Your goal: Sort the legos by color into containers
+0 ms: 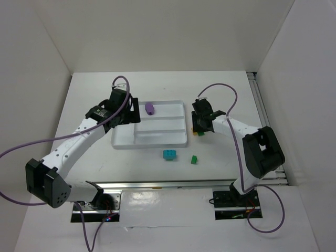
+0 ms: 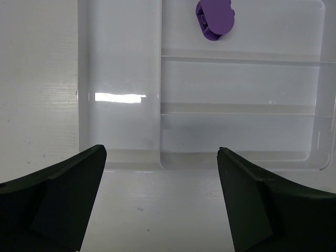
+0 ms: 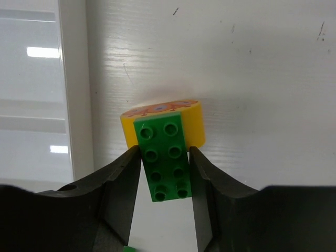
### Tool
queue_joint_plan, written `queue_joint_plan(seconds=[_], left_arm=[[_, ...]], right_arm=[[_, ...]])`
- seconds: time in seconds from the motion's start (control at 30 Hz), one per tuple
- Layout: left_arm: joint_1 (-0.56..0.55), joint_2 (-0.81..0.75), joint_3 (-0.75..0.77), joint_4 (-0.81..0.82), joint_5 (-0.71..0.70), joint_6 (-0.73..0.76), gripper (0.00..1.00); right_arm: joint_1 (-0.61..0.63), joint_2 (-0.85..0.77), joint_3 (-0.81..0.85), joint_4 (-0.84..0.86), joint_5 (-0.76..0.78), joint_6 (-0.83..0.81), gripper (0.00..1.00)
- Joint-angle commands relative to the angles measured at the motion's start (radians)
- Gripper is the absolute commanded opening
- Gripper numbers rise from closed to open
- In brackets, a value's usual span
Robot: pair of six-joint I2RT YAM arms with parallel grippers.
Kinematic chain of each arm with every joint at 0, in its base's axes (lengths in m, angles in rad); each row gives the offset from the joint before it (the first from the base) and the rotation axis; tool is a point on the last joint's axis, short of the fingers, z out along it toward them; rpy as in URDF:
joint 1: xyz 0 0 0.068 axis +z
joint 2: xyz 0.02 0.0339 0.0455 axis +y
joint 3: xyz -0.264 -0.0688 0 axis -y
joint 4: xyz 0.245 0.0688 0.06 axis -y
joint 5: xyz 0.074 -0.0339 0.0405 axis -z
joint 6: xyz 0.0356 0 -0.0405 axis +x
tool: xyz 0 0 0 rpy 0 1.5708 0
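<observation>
white arm links (image 1: 73, 144), black joints (image 1: 260, 149), black tool fingers (image 3: 121, 194), purple cables (image 1: 23, 144).

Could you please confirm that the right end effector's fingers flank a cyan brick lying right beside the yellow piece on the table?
Not quite: the right wrist view shows the right end effector flanking a green brick, not a cyan one. The rest holds: it lies right beside the yellow piece on the table.
</observation>
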Motion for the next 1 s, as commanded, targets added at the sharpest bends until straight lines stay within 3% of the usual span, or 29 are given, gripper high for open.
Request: queue_joint_plan(seconds=[0.0, 0.17, 0.33, 0.63, 0.83, 0.97], left_arm=[[-0.005, 0.009, 0.038, 0.023, 0.019, 0.024, 1.0], [-0.005, 0.018, 0.047, 0.032, 0.044, 0.024, 1.0], [-0.014, 0.037, 0.056, 0.096, 0.281, 0.131, 1.0], [-0.067, 0.017, 0.055, 0.378, 0.729, 0.301, 1.0], [-0.132, 0.017, 0.045, 0.572, 0.849, 0.386, 1.0], [-0.165, 0.037, 0.045, 0.642, 0.967, 0.492, 0.92]], right_arm=[[-0.006, -0.005, 0.021, 0.041, -0.003, -0.008, 0.46], [-0.006, -0.035, 0.021, 0.03, 0.008, 0.002, 0.33], [-0.024, -0.133, 0.056, -0.01, -0.041, -0.007, 0.27], [-0.205, -0.314, 0.162, -0.03, -0.527, 0.064, 0.27], [-0.286, -0.334, 0.234, -0.082, -0.788, 0.109, 0.27], [-0.313, -0.357, 0.257, -0.117, -0.889, 0.109, 0.27]])
